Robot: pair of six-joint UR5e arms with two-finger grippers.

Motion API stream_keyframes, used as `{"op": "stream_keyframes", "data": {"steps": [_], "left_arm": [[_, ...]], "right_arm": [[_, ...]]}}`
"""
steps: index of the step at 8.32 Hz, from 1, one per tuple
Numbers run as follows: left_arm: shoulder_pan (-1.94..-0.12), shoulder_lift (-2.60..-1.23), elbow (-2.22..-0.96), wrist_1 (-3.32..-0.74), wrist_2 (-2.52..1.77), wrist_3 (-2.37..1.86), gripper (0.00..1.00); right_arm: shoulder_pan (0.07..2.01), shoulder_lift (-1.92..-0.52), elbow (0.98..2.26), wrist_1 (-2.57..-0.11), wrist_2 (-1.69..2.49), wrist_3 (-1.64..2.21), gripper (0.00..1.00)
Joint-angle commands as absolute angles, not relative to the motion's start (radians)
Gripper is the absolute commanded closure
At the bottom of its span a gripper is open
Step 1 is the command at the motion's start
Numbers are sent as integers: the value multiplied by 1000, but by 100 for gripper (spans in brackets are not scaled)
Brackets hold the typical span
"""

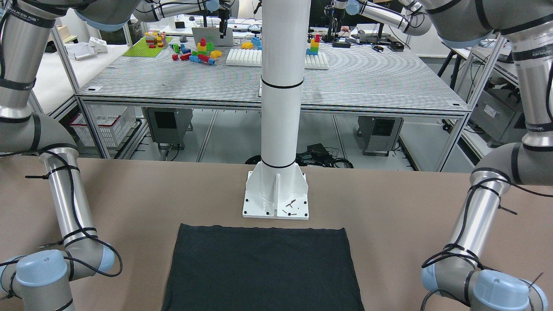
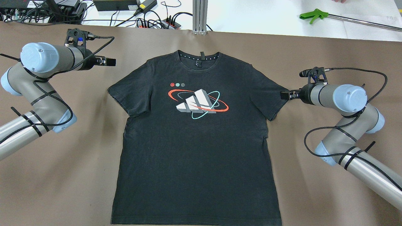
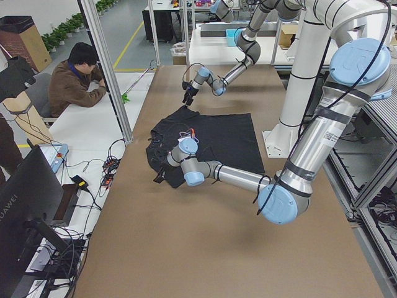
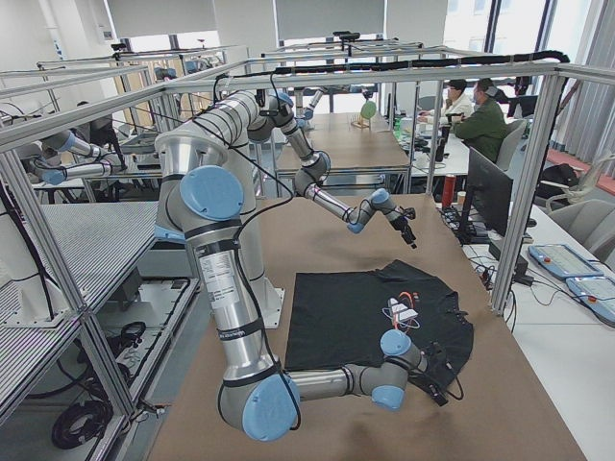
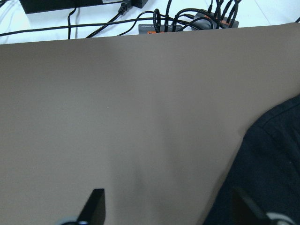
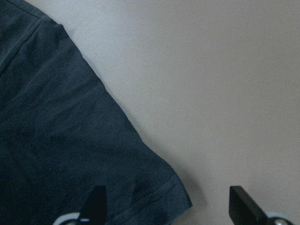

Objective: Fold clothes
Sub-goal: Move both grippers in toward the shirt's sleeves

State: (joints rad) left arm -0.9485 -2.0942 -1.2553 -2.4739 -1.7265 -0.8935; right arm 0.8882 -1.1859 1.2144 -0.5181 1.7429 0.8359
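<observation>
Two grippers flank one black T-shirt [image 2: 194,141] spread flat, print side up, on the brown-covered table [image 2: 62,188]. In the overhead view the collar lies at 12 o'clock and the bottom hem at 6 o'clock. A white, red and teal logo [image 2: 198,102] sits on the chest. In the front-facing view the hem lies just short of the white pillar base [image 1: 276,196]. The left gripper [image 2: 106,61] hangs at about 10 o'clock from the shirt, apart from the sleeve on that side. Its wrist view shows the jaws spread wide, with the two dark fingertips [image 5: 96,206] at the lower edge and bare table and a bit of the sleeve between them. The sleeve [image 5: 272,159] enters that view at 4 o'clock, and a cluster of black cables [image 5: 187,21] lies beyond the table edge at 12 o'clock. The right gripper [image 2: 284,95] is at 3 o'clock from the shirt, at the tip of the other sleeve. Its jaws are likewise spread wide and grip nothing. The hemmed corner of that sleeve [image 6: 70,140] lies between the fingertips [image 6: 241,201], and whether either one touches the cloth cannot be told. A green-handled tool [image 2: 311,15] lies off the table at 1 o'clock.
</observation>
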Motion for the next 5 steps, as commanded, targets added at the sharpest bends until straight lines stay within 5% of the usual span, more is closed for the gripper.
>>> {"op": "stream_keyframes", "data": {"steps": [1, 2, 5], "left_arm": [[-950, -2098, -1249, -2474, -1726, -891, 6], [-950, -2098, -1249, -2474, -1726, -888, 6], [-950, -2100, -1252, -2474, -1727, -897, 6]], "right_arm": [[874, -1180, 1195, -518, 1736, 836, 10], [870, -1180, 1192, -518, 1736, 836, 14], [867, -1180, 1198, -518, 1736, 838, 100]]}}
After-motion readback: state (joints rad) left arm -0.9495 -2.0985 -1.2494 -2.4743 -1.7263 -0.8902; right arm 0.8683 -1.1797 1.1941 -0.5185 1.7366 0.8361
